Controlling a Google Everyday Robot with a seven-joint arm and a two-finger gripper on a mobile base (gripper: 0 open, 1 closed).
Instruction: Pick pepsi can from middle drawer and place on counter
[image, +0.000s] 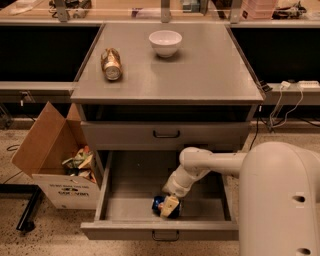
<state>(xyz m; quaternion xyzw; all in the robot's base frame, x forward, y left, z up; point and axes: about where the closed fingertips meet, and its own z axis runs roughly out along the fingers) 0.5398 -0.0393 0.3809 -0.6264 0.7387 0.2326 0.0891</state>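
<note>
The middle drawer (125, 200) is pulled open below the counter (200, 70). The pepsi can (159, 204), small and blue, lies in the drawer tray near its front panel. My gripper (169, 206) reaches down into the drawer from the right and sits right on the can, with a pale finger (170, 204) in front of it. The white arm runs from my body at the right to the can. Most of the can is hidden by the gripper.
A gold-tan can (111, 63) lies on its side and a white bowl (165, 42) stands on the counter. A shut drawer front (166, 134) sits above the open one. An open cardboard box (60, 160) of trash stands on the floor at the left.
</note>
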